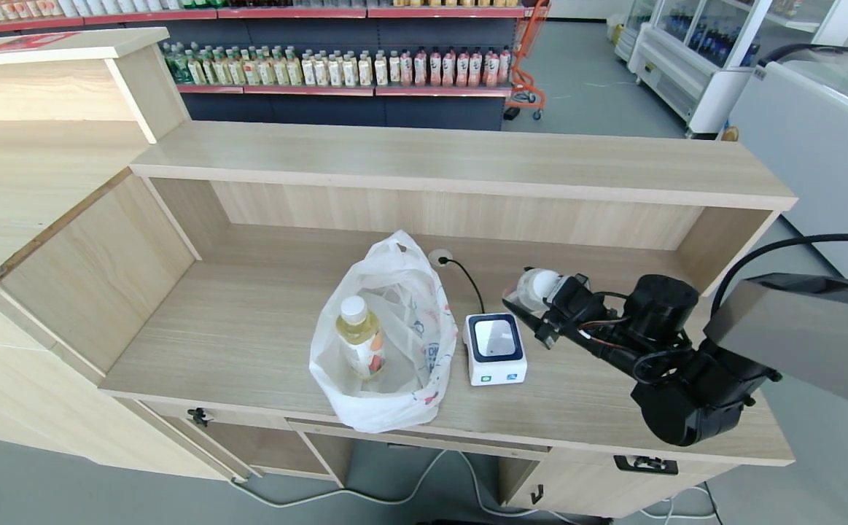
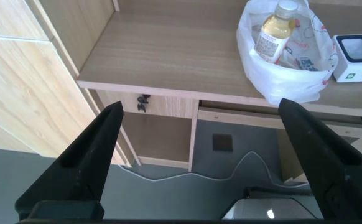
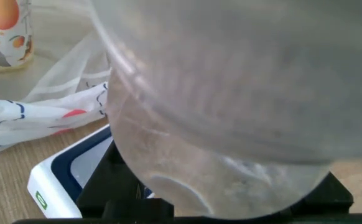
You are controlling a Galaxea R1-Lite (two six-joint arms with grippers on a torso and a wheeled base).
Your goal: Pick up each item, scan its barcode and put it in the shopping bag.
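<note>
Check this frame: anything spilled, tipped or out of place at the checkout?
Nothing stands out. The bottle stands upright inside the shopping bag, the scanner sits beside the bag, and the right gripper holds a clear container near the scanner. No spill on the counter.

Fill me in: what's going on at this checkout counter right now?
The right tool is shut on a clear plastic bottle, holding it close beside the barcode scanner on the wooden counter. The shopping bag stands open on the scanner's left, with a yellowish drink bottle upright inside it. The left tool hangs open and empty above the level of the counter's front edge.
</note>
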